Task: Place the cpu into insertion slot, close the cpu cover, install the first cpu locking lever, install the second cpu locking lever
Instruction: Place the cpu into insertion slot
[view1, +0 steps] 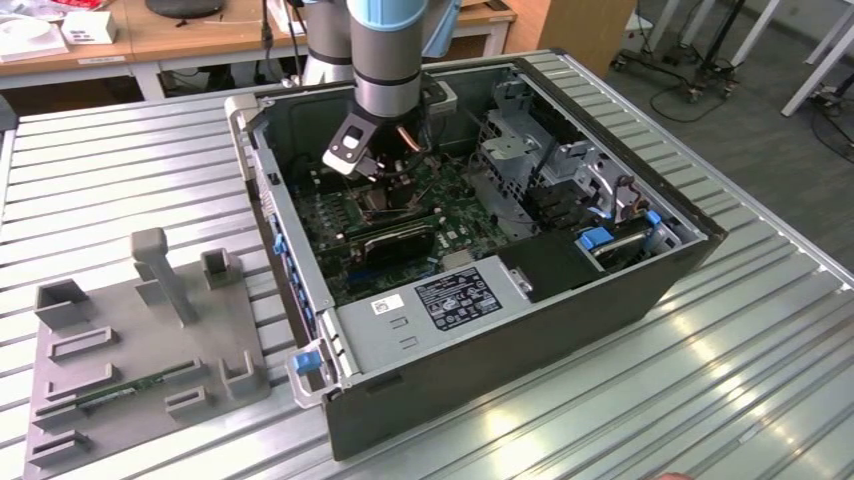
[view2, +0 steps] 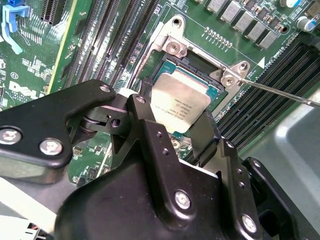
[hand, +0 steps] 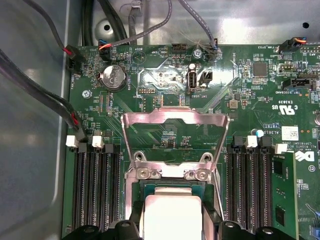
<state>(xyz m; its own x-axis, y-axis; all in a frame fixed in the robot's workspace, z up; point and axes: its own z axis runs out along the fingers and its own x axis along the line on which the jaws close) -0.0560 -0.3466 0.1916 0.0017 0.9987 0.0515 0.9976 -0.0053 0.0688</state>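
In the exterior view, a grey fixture (view1: 147, 330) with upright posts is lying on the ribbed metal table (view1: 120, 170) at that view's left. Just beside it, toward the middle, an open computer case (view1: 534, 330) is standing with its side panel off. The arm (view1: 394, 60) is reaching down into the case from above. Its gripper (view1: 380, 180) is hanging low over the green board (view1: 400, 215). Further to the exterior view's right, drive cages with blue clips (view1: 594, 238) are sitting inside the case.

In the second wrist view, the gripper (view2: 175, 111) is straddling the cpu (view2: 180, 97). Its black fingers (view2: 147, 120) are pressing against two opposite edges of the chip, so the jaws are clamped on it. The cpu is sitting within the black rim of the insertion slot (view2: 195, 59) (it looks roughly level with that rim, though I cannot tell whether it is fully seated). A thin metal rod (view2: 280, 93) is sticking out past one hinge bracket, apart from the chip.

In the first wrist view, the cpu cover (hand: 175, 116) is standing swung open behind the cpu (hand: 172, 215), with the board showing through its window. Long black memory slots (hand: 95, 190) are flanking the socket on both sides.
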